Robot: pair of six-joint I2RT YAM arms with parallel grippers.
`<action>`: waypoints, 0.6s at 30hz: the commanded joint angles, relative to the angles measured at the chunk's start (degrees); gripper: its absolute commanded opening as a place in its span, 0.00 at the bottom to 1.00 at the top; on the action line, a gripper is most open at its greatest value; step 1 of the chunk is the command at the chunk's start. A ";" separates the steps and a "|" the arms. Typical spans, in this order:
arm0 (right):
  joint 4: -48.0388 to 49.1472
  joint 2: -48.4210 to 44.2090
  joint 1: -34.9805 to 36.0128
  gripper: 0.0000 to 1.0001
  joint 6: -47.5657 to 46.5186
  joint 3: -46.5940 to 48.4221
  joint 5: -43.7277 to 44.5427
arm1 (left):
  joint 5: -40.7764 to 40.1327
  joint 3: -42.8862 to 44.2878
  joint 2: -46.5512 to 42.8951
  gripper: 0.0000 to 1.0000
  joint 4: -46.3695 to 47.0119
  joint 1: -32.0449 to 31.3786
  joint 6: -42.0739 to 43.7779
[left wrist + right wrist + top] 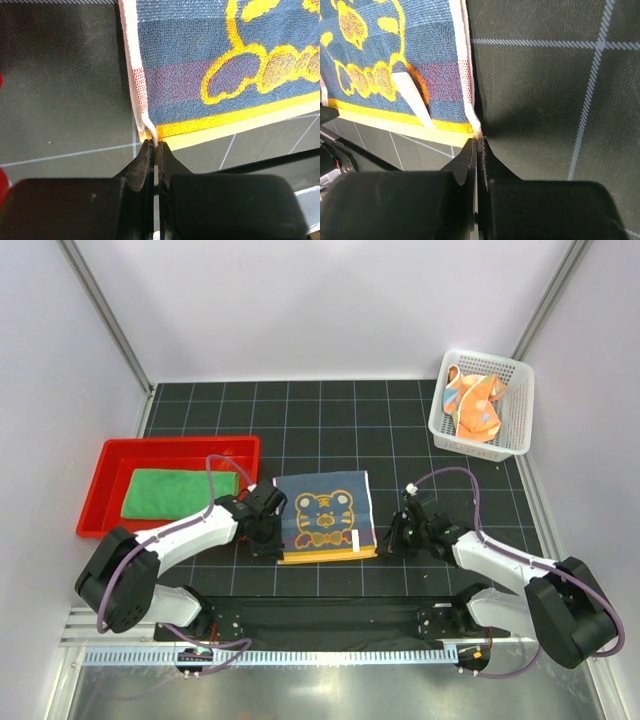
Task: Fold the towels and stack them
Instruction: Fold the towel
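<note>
The dark blue towel [325, 515] with the tiger cartoon lies folded in half on the gridded mat [330, 420], midway along its near edge; the green towel [178, 490] sits folded in the red tray [120, 455] at the left edge, and the orange towel [472, 405] is bunched in the white basket [515, 370] at the far right corner.

The left gripper [154, 145] has its jaws pressed together on the near left corner of the blue towel, right where the white side hem meets the yellow-orange band; the right gripper [479, 142] is pinched the same way on the near right corner, beside a white label [412, 97].

The cloth looks light, thin and limp, so it should sag between the two holds; the hemmed corners are the firmest places to grip, though each pinch takes only the very tip and could slip; letting go of both corners looks like the next need.
</note>
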 commanded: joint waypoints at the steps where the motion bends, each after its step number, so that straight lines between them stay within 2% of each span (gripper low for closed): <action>1: 1.31 0.79 -0.54 0.01 -0.86 -0.31 3.78 | -1.19 -2.20 -0.37 0.00 0.15 0.45 -0.12; 9: 1.41 1.32 -0.63 0.01 -0.60 -1.37 4.22 | -1.01 -5.63 -0.02 0.00 1.74 -0.08 -1.00; 11: 0.97 0.89 -0.54 0.07 -0.51 -1.28 3.87 | -0.93 -5.72 -0.01 0.00 1.74 -0.17 -1.00; 13: 0.44 -0.34 -0.54 0.12 -0.60 -1.19 3.26 | -0.93 -5.29 -0.28 0.11 1.12 -0.43 -1.09; 14: 0.00 -1.04 -0.54 0.18 -0.77 -0.85 2.82 | -1.02 -5.11 -0.63 0.16 0.86 -0.43 -1.18; 15: -1.48 -1.66 -0.54 0.22 -1.21 -0.41 2.81 | -0.93 -4.59 -0.98 0.30 0.51 -0.52 -1.00; 18: -4.21 -5.09 -0.63 0.32 -3.66 2.05 4.21 | 1.96 -0.99 -2.03 0.40 -2.56 -0.78 1.45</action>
